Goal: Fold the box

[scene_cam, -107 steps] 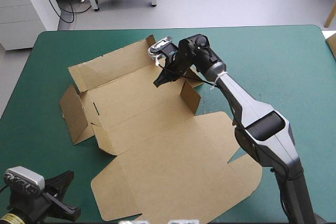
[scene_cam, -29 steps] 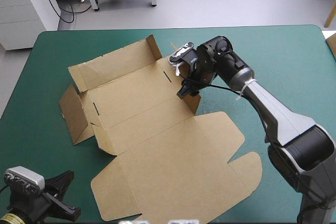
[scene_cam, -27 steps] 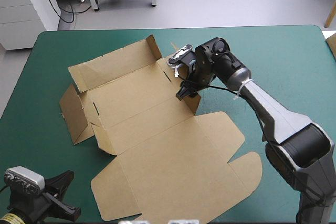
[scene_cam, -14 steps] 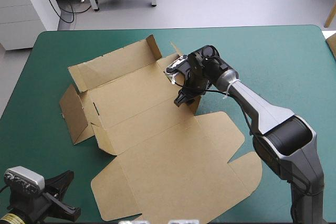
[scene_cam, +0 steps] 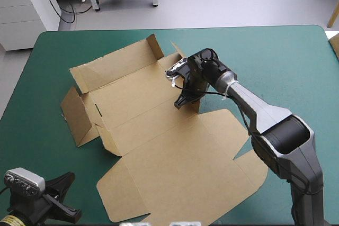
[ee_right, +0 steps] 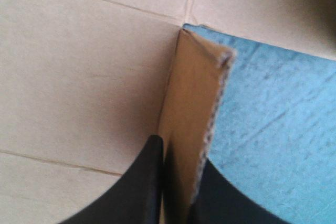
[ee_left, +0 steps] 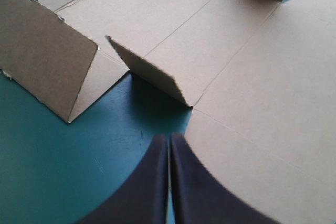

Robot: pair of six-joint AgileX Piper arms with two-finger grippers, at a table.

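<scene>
The brown box [scene_cam: 132, 99] lies open on the teal-green cover, its far wall [scene_cam: 114, 62] and left flaps [scene_cam: 74, 112] raised and its wide lid [scene_cam: 180, 173] flat toward the front. My right gripper [scene_cam: 181, 102] is at the box's right end, shut on the short upright side flap [ee_right: 191, 98]. The flap stands between the black fingers [ee_right: 147, 182], floor panel [ee_right: 79, 77] on one side and cover on the other. My left gripper [ee_left: 169, 139] is shut and empty, low at the front left corner. Ahead of it are a small raised flap [ee_left: 152, 72] and the lid's edge [ee_left: 252, 103].
The teal-green cover [scene_cam: 286, 62] stretches wide to the right of the box. A strip of cover [scene_cam: 37, 130] runs between the box's left flaps and the table's left edge. The lid's front corners reach close to the table's front edge.
My right gripper came from the far wall to the right side flap and shut on it. The whole sheet has slid a little to the right. The left arm has not moved.
</scene>
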